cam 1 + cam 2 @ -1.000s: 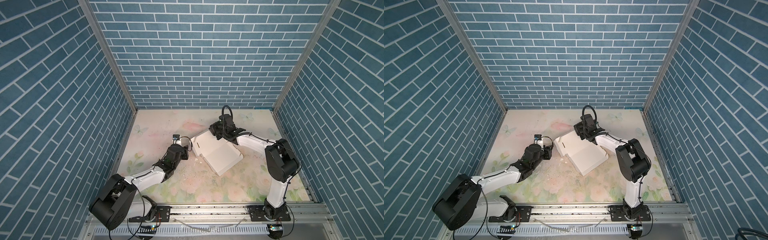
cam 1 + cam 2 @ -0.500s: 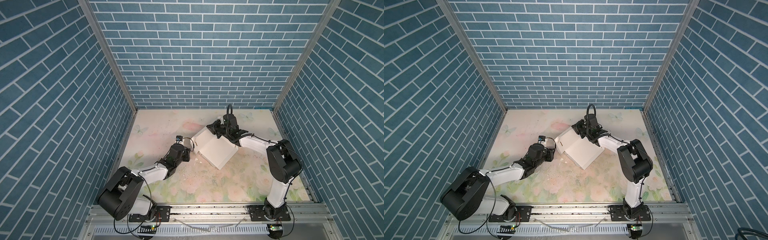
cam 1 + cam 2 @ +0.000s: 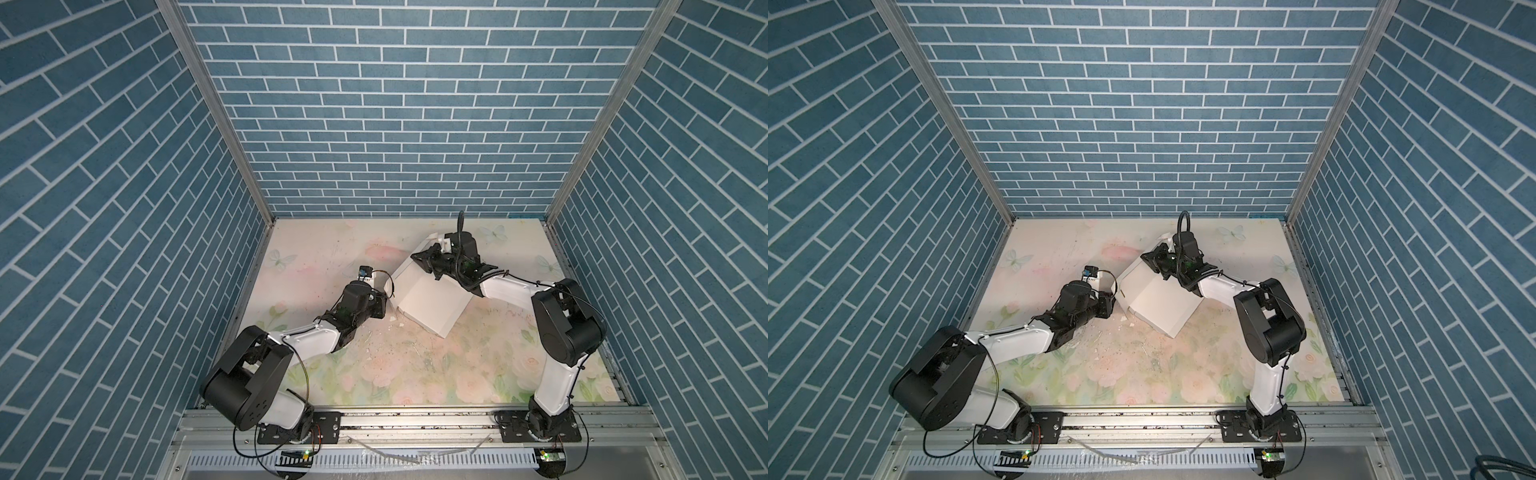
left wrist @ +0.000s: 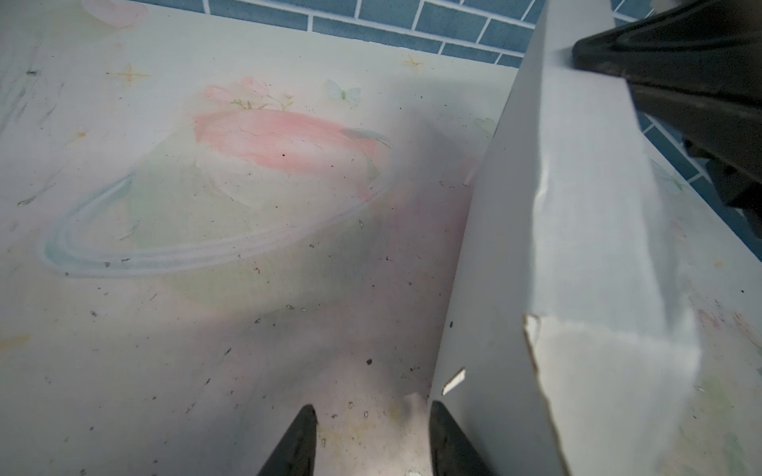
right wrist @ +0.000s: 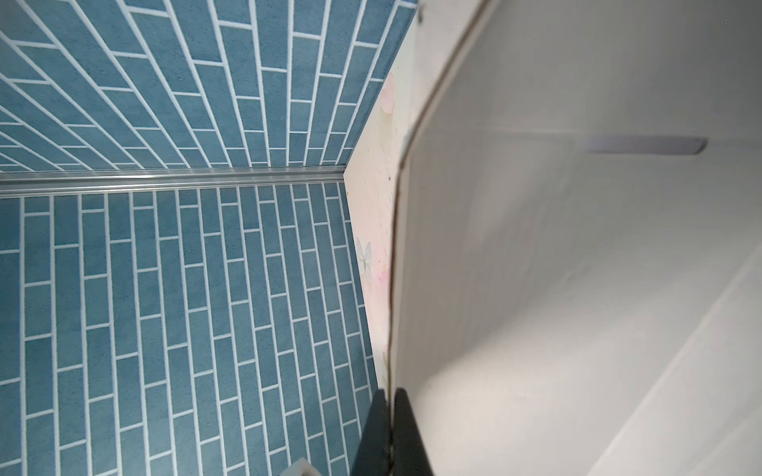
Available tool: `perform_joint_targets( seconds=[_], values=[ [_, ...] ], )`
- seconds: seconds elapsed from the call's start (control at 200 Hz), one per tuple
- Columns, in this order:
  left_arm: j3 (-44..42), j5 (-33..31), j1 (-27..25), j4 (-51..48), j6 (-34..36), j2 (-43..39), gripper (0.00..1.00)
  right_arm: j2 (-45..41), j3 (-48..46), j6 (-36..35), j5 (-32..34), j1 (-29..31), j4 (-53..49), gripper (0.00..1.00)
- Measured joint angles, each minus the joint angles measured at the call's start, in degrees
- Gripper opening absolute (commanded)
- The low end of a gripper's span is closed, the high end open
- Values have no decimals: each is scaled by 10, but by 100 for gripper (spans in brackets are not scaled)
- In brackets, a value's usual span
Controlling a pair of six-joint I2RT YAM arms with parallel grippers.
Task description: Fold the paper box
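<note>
The right claw (image 5: 389, 397) was clamped on a thin edge of the paper box (image 3: 428, 299), holding that side raised off the worktop (image 3: 374, 374), toward the back between the two arms. The left claw (image 4: 371, 412) stood parted and empty, with one finger just beside the box's wall. The box looked partly formed, with tucking and closing seemingly left to do. No writing was readable.

**Right arm pinching, left fingers spread**

Your left arm (image 3: 307, 345) lies stretched low and forward, with its wrist near the middle. The left gripper (image 4: 373, 412) has its fingers apart and nothing between them. Your right arm (image 3: 513, 286) bends at the elbow and reaches inward. The right gripper (image 5: 389, 428) is pinched tight on what looks like an edge of the paper box (image 5: 577, 288).
</note>
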Motion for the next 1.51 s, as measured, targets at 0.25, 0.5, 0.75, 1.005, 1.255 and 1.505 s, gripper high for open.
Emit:
perform_joint_targets(
  seconds=[0.25, 0.5, 0.75, 1.005, 1.255, 1.505],
  values=[
    [2, 22, 0, -3, 6, 0, 43, 0, -3, -14, -10, -4, 9, 2],
    [2, 27, -4, -29, 9, -27, 44, 0, -21, -27, -24, -9, 31, 2],
    [1, 24, -18, -54, 9, -47, 44, 2, -39, -29, -46, -22, 58, 2],
    [1, 18, -36, -70, 8, -48, 45, 17, -61, -28, -79, -43, 118, 1],
    [7, 9, -55, -70, 7, -42, 44, 24, -62, -28, -97, -50, 136, 1],
    [28, 6, -67, -72, 9, -26, 44, 24, -62, -28, -100, -53, 140, 0]
  ],
)
